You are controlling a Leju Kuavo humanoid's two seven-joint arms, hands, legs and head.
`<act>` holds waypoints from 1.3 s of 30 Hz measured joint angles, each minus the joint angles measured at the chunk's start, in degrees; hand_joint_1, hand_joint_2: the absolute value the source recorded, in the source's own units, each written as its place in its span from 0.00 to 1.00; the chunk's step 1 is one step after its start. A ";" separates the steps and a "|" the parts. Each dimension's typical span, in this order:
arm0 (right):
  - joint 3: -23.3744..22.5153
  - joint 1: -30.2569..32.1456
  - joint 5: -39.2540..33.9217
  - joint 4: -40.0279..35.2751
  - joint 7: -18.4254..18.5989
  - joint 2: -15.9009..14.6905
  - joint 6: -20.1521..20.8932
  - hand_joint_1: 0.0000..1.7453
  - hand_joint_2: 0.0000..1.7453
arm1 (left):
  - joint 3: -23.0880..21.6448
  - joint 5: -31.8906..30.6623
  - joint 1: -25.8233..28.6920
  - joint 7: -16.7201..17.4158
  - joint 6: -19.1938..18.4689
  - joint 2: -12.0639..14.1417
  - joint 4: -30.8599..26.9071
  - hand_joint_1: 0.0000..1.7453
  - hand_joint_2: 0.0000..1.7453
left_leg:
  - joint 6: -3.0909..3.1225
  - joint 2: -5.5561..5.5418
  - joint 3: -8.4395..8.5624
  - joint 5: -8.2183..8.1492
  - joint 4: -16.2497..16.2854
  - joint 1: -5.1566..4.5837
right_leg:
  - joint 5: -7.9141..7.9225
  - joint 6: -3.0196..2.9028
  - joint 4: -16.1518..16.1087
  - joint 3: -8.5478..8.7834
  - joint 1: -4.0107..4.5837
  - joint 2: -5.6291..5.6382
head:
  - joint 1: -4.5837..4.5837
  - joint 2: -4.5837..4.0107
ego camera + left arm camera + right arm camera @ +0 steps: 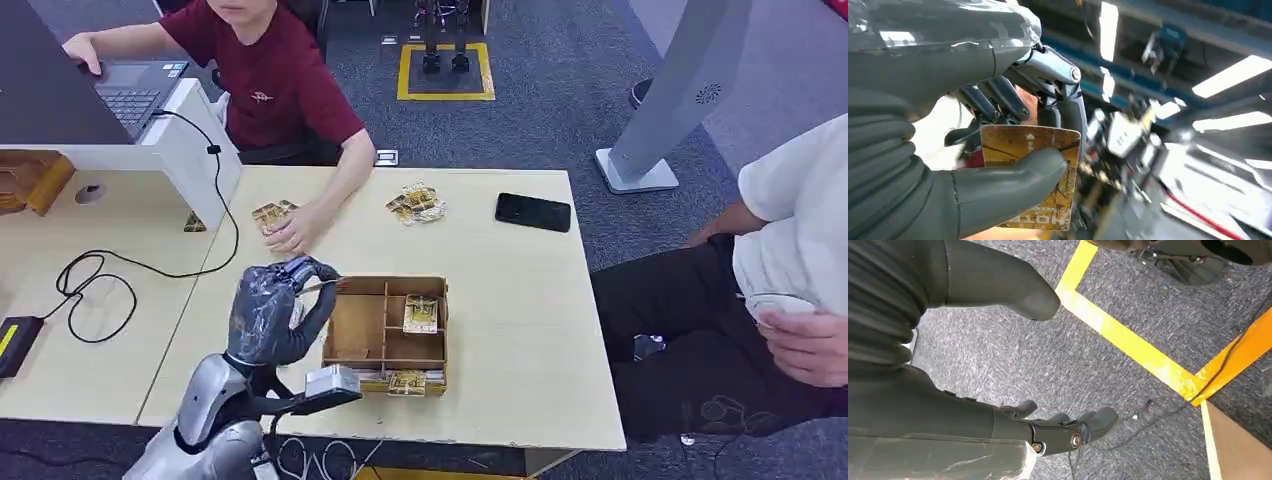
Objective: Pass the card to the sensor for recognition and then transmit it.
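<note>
One card [1030, 170] was pinched between the thumb and fingers of the left hand [275, 310], raised just beside the wooden tray [365, 325]. To do the step well, the hand probably needed to keep the card flat towards the sensor. The left wrist view showed the grip on the card's printed face. The right hand [998, 365] hung with its fingers apart above grey carpet [1108, 365], holding nothing.

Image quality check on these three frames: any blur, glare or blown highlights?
Head view: even light, sharp, soft shadows on the table. Left wrist view: left hand and card sharp, background smeared by blur, ceiling lights blown out, glare on the hand's cover. Right wrist view: right hand and carpet in focus, glare on the yellow floor tape, slight sheen on the wrap.
</note>
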 joint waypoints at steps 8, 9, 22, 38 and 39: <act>0.00 -0.06 1.29 0.00 0.13 0.00 0.00 0.00 1.00 | 5.09 1.82 -6.99 2.42 0.28 -1.51 11.14 1.00 1.00 | 0.04 0.02 0.01 0.05 0.01 0.00 | 0.04 0.00 0.00 0.00 0.00 0.02 | 0.00 0.00; 0.00 -0.08 1.35 0.00 0.13 0.00 0.00 0.00 1.00 | 5.51 1.53 -7.44 2.80 0.35 -1.75 12.11 1.00 1.00 | 0.04 0.02 0.00 0.05 0.00 0.00 | 0.04 0.00 0.00 0.00 0.00 0.02 | 0.00 0.00; 0.02 -0.10 2.14 0.00 0.13 0.00 0.17 0.00 1.00 | 8.72 -0.61 -10.45 4.70 1.64 -3.04 20.37 1.00 1.00 | 0.05 0.06 0.00 0.04 0.00 0.00 | 0.04 0.00 0.00 -0.01 0.00 0.05 | -0.02 0.00; 0.00 -0.08 2.27 0.00 0.13 0.00 -0.18 0.00 1.00 | 14.27 -1.18 -9.25 4.46 8.50 -2.93 24.61 0.00 1.00 | 0.05 0.05 -0.04 0.04 -0.01 0.00 | 0.03 0.01 0.01 -0.01 0.00 0.05 | 0.00 0.00; 0.00 -0.04 2.25 0.00 0.13 0.00 -0.20 0.00 1.00 | 15.22 -0.72 -8.83 4.39 9.20 -2.58 24.83 0.00 1.00 | 0.05 0.05 -0.04 0.04 -0.01 0.00 | 0.03 0.00 0.01 -0.02 0.00 0.05 | 0.00 0.00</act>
